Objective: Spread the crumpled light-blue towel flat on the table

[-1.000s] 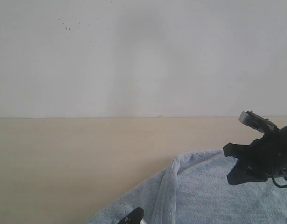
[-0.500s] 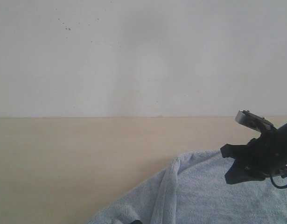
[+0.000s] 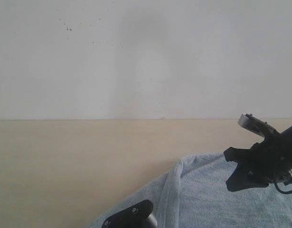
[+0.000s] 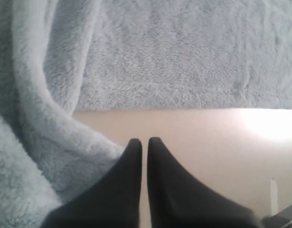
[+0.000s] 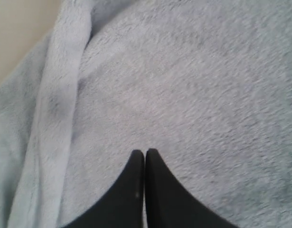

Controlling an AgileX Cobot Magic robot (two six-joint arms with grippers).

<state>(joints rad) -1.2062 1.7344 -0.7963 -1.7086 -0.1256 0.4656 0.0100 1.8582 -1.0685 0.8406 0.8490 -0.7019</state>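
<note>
Pale-blue towel (image 3: 217, 199), ridged fold, on beige table (image 3: 65, 161)

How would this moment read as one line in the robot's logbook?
towel: not flat, long fold | left gripper: shut, tips beside fold, over table | right gripper: shut, over towel | grip on towel: none visible

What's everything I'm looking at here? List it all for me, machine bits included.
towel: one, pale light blue, rumpled with a raised fold, lower right of the exterior view, on the table.
table: one, light beige, spanning the scene under the towel.
wall: one, white, behind the table.
left gripper: one, black, shut, tips over bare table beside a towel fold.
right gripper: one, black, shut, tips over the towel.
</note>
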